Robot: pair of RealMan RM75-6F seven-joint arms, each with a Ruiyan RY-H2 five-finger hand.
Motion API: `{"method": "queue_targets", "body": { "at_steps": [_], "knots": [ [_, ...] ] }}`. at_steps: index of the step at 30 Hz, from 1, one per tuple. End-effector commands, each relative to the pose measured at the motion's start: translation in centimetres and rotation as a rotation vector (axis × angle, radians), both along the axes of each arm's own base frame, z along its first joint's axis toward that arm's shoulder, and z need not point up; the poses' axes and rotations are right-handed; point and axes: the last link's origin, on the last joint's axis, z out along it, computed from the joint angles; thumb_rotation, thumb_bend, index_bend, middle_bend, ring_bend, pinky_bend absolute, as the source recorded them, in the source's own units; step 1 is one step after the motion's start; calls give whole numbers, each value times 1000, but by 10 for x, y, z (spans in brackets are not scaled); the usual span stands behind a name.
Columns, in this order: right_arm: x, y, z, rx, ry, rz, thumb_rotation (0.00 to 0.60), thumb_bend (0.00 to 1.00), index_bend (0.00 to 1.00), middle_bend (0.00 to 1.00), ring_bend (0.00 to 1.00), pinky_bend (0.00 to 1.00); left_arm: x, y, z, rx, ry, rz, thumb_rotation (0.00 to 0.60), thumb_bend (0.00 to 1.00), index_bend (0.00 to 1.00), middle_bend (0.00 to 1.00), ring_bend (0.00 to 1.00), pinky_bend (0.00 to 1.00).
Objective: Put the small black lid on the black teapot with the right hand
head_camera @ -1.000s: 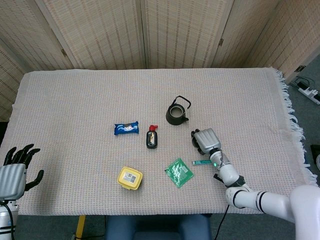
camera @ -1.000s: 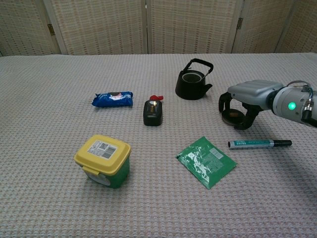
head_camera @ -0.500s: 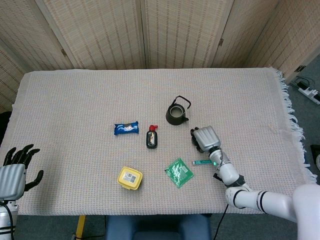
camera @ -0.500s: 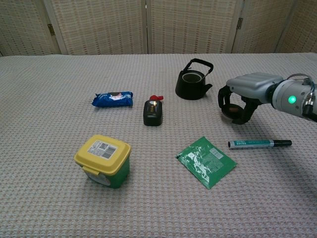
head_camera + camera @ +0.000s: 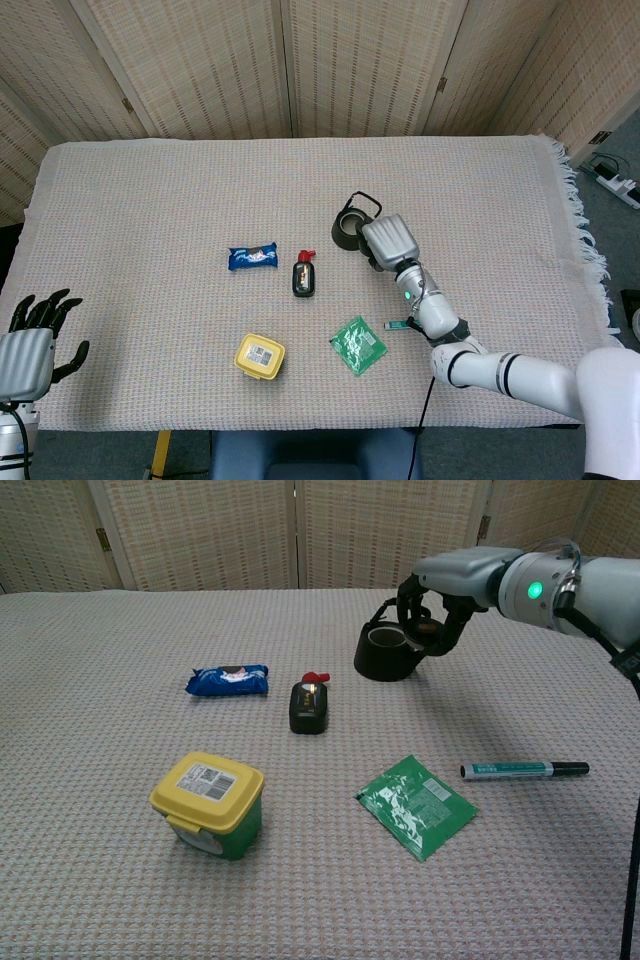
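The black teapot (image 5: 385, 652) stands on the cloth behind the middle, its opening uncovered and its wire handle up; in the head view the teapot (image 5: 350, 226) is partly hidden by my right hand (image 5: 386, 240). My right hand (image 5: 432, 602) hovers just above and to the right of the pot, its fingers curled around the small black lid (image 5: 429, 631). My left hand (image 5: 32, 338) hangs at the table's near left corner, fingers spread, holding nothing.
A blue snack packet (image 5: 228, 680), a small dark bottle with a red cap (image 5: 309, 706), a yellow-lidded tub (image 5: 209, 803), a green sachet (image 5: 417, 805) and a marker pen (image 5: 524, 770) lie on the woven cloth (image 5: 100, 740). Folding screens stand behind.
My right hand has lifted off the cloth with the lid and moved up and left, from beside the marker to just over the teapot. The left hand has stayed put.
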Motion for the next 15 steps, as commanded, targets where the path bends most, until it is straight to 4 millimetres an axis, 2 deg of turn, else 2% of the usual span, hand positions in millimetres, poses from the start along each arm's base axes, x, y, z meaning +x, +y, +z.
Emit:
{"method": "queue_targets", "body": {
  "at_steps": [1,15],
  "knots": [
    [10,-11,-7,-4,14,2,600,326,366,416,896,814,-1,-1,0,2,0,5,600,329,202,109,159,65],
    [29,-46,-32,-38,47,-41,600,327,366,413,895,814,2,-3,1,-2,8,9,600,328,201,109,160,65]
  ]
}}
